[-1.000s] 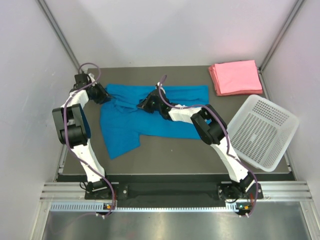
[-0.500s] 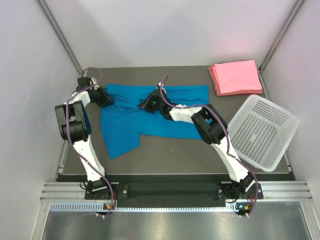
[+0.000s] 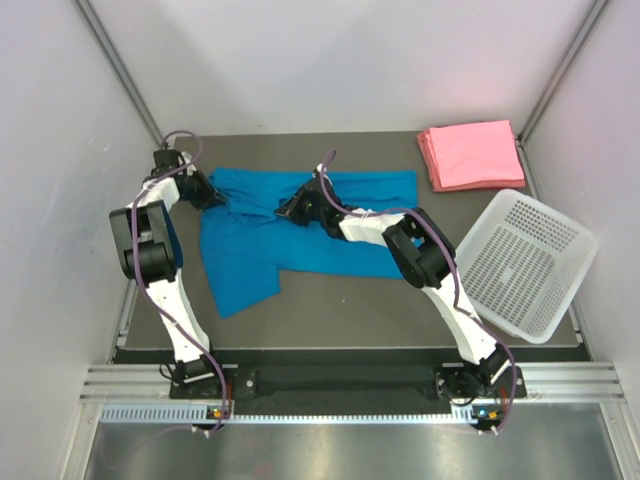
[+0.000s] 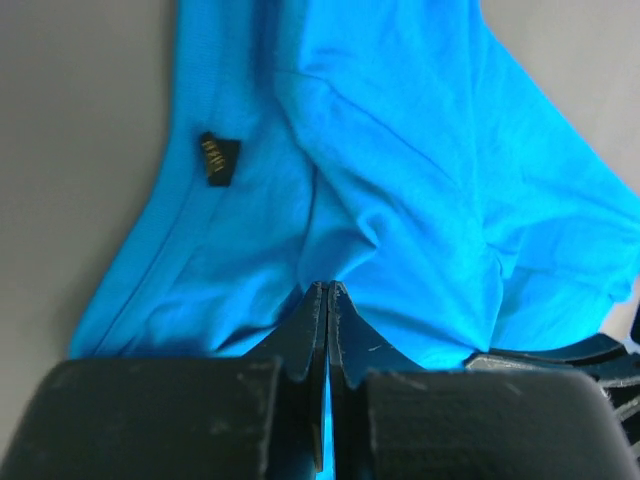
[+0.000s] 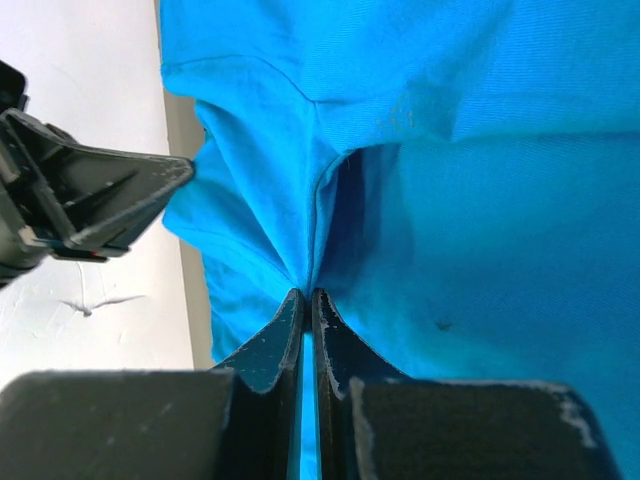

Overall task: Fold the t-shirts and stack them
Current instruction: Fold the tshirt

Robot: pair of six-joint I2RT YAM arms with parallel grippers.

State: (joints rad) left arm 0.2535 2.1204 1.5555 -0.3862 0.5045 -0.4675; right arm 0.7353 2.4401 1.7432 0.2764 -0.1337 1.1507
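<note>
- The grey surface point(image 3: 340, 310) is showing open room along its near edge, between the shirt and the arm bases.
- One bright blue t-shirt point(image 3: 250, 255) is lying rumpled across the far left part, its left side reaching near the surface's left edge.
- One white basket point(image 3: 548, 218) is sitting at the right edge and overhanging it.
- One stack of pink t-shirts point(image 3: 470, 153) is resting in the far right corner; how many it holds I cannot tell.
- The left gripper point(image 3: 213, 196) is clenching its jaws on blue cloth at the shirt's far left corner.
- The right gripper point(image 3: 288, 212) is pinching a blue fold in the shirt's left half, well in from the far edge, jaws clamped together.
- One dark label point(image 4: 217, 159) is showing by the collar.
</note>
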